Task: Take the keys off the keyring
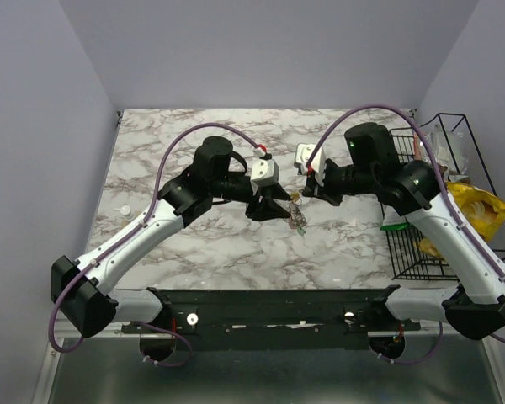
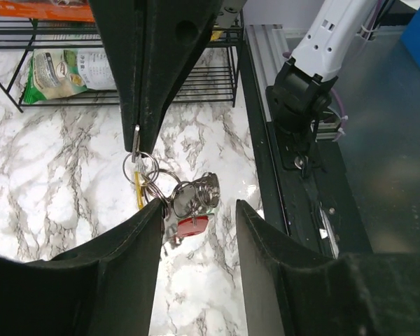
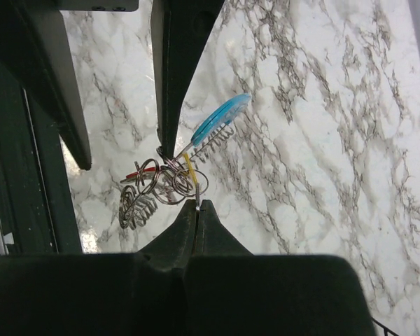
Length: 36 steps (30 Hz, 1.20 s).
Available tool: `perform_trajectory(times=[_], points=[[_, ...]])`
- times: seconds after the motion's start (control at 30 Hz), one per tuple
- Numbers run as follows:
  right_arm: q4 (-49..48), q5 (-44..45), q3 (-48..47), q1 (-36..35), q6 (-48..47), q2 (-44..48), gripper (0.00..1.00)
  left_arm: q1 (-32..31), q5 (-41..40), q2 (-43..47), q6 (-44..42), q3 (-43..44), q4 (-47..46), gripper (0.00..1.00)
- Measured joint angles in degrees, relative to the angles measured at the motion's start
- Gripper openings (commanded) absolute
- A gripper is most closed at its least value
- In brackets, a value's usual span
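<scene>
Keyring point(image 3: 169, 183): a bunch of linked silver wire rings, with silver coil springs point(image 3: 138, 208) and a translucent blue tab point(image 3: 220, 119). In the top view it sits at table centre, hanging between the two pincers. Can't tell if its low end touches the marble.

Progress: nothing is off yet as far as I can see. The red-headed key point(image 2: 191, 225) and the yellow key point(image 3: 189, 170) are both on the rings, and there's no loose key on the table. I can't make out a green one. My read is that the whole removal is left to do.

Right gripper point(image 3: 197, 208): closed, tips pinching the yellow key by its thin metal blade.
Left gripper point(image 2: 198, 204): fingers apart, straddling the lower part of the bunch with the red key in the gap. One finger is at or against the rings, but nothing is clamped.

Around it:
- White-grey marble tabletop point(image 1: 236, 244).
- Black wire rack point(image 1: 412, 252) at 3 o'clock of the bunch, holding a yellow snack bag point(image 1: 480, 210).
- Small white bit point(image 1: 124, 208) at 9 o'clock, near the left edge.

All of these are well apart from the work.

Likely obstacles are the tangled rings and springs, the tiny keys, and both finger pairs crowding one spot.
</scene>
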<state>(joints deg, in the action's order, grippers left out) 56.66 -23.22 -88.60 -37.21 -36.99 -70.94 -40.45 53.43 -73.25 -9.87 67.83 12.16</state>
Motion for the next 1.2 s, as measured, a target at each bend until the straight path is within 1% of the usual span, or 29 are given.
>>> perform_trajectory(times=[0.1,0.17,0.2,0.27,0.3,0.37,0.47,0.57,0.6,0.63,0.77,0.9,0.97,1.1,1.13,1.2], points=[[-0.1,-0.2,-0.5,0.0,-0.2,0.0,0.01,0.0,1.0,0.4,-1.1,0.9,1.6,0.58],[-0.1,-0.3,-0.7,0.0,-0.2,0.0,0.01,0.1,1.7,0.6,-2.0,1.2,2.7,0.56],[0.0,-0.5,-0.7,0.0,-0.2,0.0,0.01,0.1,1.9,0.7,-2.5,1.4,3.1,0.51],[0.0,-1.0,-1.2,0.0,-0.2,0.0,0.01,0.2,2.6,0.7,-3.1,1.7,3.6,0.47],[0.0,-1.4,-1.4,-0.1,-0.2,0.0,0.01,0.2,2.8,0.7,-3.4,1.9,3.5,0.43],[0.0,-2.0,-1.5,-0.1,-0.2,0.0,0.01,0.3,3.0,0.9,-3.6,1.9,3.5,0.40],[0.2,-3.0,-1.6,-0.2,-0.2,0.0,0.01,0.4,3.0,0.9,-3.3,1.9,3.3,0.38],[0.6,-4.0,-2.0,-0.2,-0.3,0.0,0.01,0.3,2.9,0.9,-2.3,1.9,2.8,0.28],[0.7,-4.4,-2.1,-0.2,-0.5,0.0,0.01,0.3,2.8,0.9,-1.7,1.8,2.5,0.22],[0.9,-4.6,-2.1,-0.2,-0.7,0.0,0.01,0.4,2.6,0.9,-1.1,1.8,2.3,0.19],[1.4,-5.0,-2.1,-0.2,-1.2,0.3,0.01,0.4,1.5,0.9,0.6,1.7,1.4,0.13],[1.6,-5.2,-2.1,-0.2,-1.6,1.0,0.01,0.3,0.8,0.8,2.4,1.5,0.0,0.03],[1.8,-5.1,-2.1,-0.2,-1.7,1.4,0.01,0.3,0.5,0.7,3.1,1.5,-0.7,0.00],[1.5,-4.7,-1.3,-0.1,-2.1,2.1,0.01,0.3,0.1,0.6,4.0,1.5,-1.3,0.00],[0.5,-4.2,1.0,-0.1,-2.5,2.7,0.01,0.3,-0.1,0.5,4.2,1.5,-0.6,0.00],[-0.2,-4.1,1.8,-0.1,-2.6,2.8,0.01,0.3,-0.2,0.4,4.3,1.5,0.0,0.00]])
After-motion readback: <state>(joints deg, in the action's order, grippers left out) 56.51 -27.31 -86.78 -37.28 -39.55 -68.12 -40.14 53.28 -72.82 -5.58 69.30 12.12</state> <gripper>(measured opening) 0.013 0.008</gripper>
